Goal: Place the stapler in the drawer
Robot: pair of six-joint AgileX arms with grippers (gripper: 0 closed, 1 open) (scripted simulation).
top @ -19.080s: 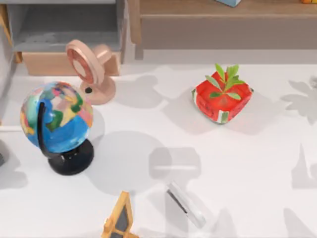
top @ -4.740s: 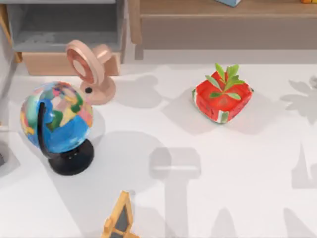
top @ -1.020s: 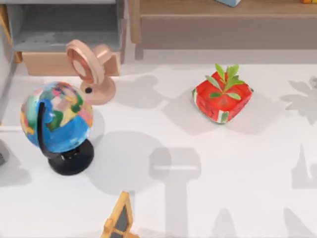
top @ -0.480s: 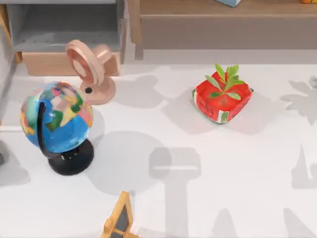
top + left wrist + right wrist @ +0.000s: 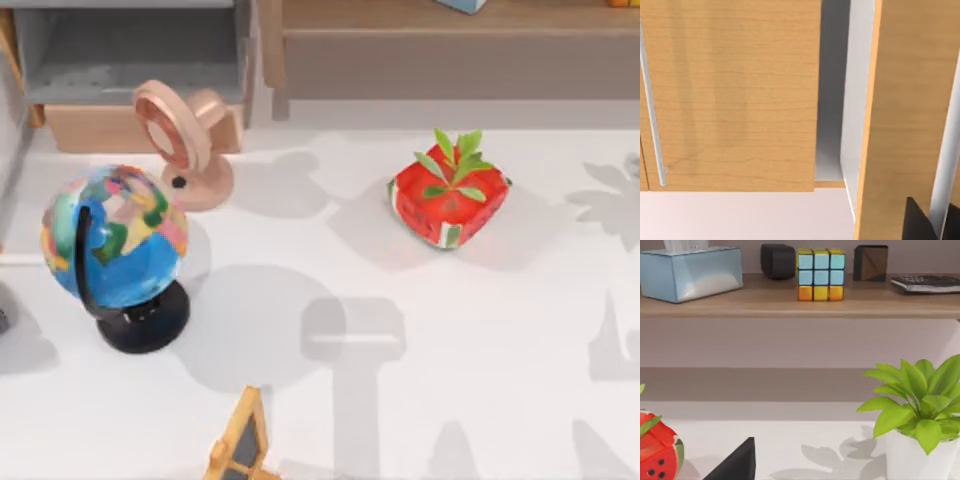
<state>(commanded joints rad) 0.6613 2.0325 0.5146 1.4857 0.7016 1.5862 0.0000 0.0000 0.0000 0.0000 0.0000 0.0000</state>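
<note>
1. Since the earliest top view, the stapler has left its spot on the white table (image 5: pixel 520 330), just right of the yellow-framed wedge (image 5: pixel 240 448). Where it lies now cannot be told. Between the latest earlier view and the present one, nothing on the table has shifted.
2. Left gripper (image 5: pixel 922 222): a dark tip shows at the edge of the left wrist view, close to light wooden panels (image 5: pixel 735 100). One panel carries a slim silver handle (image 5: pixel 652 100), and a grey recess (image 5: pixel 832 90) opens between two panels. Whether this gripper is wide, narrow or holding anything cannot be told.
3. Right gripper (image 5: pixel 735 462): a dark wedge-shaped tip shows above the white table, near the red watermelon-patterned cube (image 5: pixel 657 452). Its state likewise cannot be told.
4. Drawer (image 5: pixel 95 128): it stands only partly out, with the silver handle of its light wooden front at the left gripper.
5. Far left of the table: a pinkish round-headed stand (image 5: pixel 182 140) sits just in front of the tan strip of an open grey compartment, and the globe (image 5: pixel 112 240) sits nearer the camera on its black foot.
6. Centre right: the red cube, topped with green leaves, stands well apart from the globe.
7. Long brown shelf (image 5: pixel 790 305): it bears a blue tissue box (image 5: pixel 690 270), a colour-tiled puzzle cube (image 5: pixel 821 274) and a dark keypad (image 5: pixel 927 283). A potted green plant (image 5: pixel 917 405) stands on the table below it.
</note>
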